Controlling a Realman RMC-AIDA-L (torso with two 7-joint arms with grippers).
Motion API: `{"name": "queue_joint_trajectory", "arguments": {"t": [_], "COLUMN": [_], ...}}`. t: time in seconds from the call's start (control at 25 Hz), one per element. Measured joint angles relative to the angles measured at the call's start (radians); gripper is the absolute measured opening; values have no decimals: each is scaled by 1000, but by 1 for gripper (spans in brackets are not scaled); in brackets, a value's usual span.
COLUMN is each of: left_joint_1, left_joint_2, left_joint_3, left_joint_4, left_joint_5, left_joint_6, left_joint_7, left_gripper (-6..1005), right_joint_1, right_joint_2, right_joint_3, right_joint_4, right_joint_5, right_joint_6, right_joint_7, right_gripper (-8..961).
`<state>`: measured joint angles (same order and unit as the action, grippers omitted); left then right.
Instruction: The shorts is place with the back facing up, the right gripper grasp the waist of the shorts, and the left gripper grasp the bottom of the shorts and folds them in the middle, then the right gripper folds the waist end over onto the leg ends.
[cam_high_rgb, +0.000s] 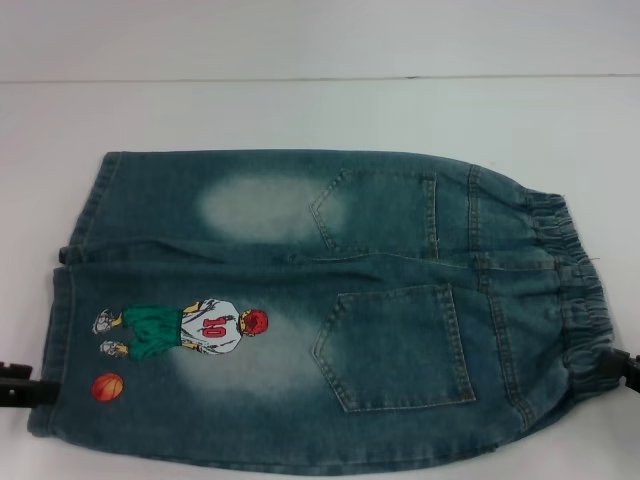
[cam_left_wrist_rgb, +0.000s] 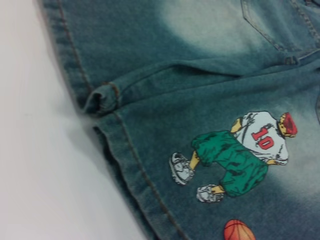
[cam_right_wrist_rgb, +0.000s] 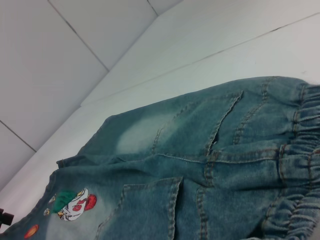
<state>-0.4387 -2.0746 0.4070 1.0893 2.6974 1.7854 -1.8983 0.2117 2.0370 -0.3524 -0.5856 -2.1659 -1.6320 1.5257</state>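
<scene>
The shorts (cam_high_rgb: 300, 310) lie flat on the white table, back pockets up. The gathered waist (cam_high_rgb: 575, 290) points right and the straight leg hems (cam_high_rgb: 55, 330) point left. The basketball player print (cam_high_rgb: 190, 330) numbered 10 sits on the near leg beside the hem. My left gripper (cam_high_rgb: 15, 383) shows only as a black tip at the picture's left edge, over the near leg's hem. My right gripper (cam_high_rgb: 615, 368) is a black tip at the right edge, against the near end of the waist. The left wrist view looks close on the hem (cam_left_wrist_rgb: 130, 165) and print (cam_left_wrist_rgb: 240, 155).
The white table (cam_high_rgb: 300, 110) runs back to a seam, with more white tabletop behind it. Bare tabletop surrounds the shorts on the far side and the left. The right wrist view shows the waist (cam_right_wrist_rgb: 300, 165) close up and a floor of pale tiles beyond the table.
</scene>
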Motion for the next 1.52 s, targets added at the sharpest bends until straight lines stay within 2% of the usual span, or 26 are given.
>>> {"name": "queue_joint_trajectory", "arguments": {"t": [0.32,1.0,1.52], "left_joint_1": [-5,-10,-30], "left_joint_2": [14,13,7], "left_joint_3": [-7,11,49], "left_joint_4": [6,-6,-43], "left_joint_5": [49,81,80], "left_joint_6": [8,77,60], "left_joint_7": [-11,-19,-21], "left_gripper": [574,572,560], "right_joint_1": [4,11,12], "right_joint_2": [0,-1,-2], "right_joint_3": [1,1,-1], "right_joint_4": [0,0,2], "right_joint_5": [0,0,0], "right_joint_6": [4,12,12], "right_joint_7": [0,1,0], "right_gripper": [40,45,48]}}
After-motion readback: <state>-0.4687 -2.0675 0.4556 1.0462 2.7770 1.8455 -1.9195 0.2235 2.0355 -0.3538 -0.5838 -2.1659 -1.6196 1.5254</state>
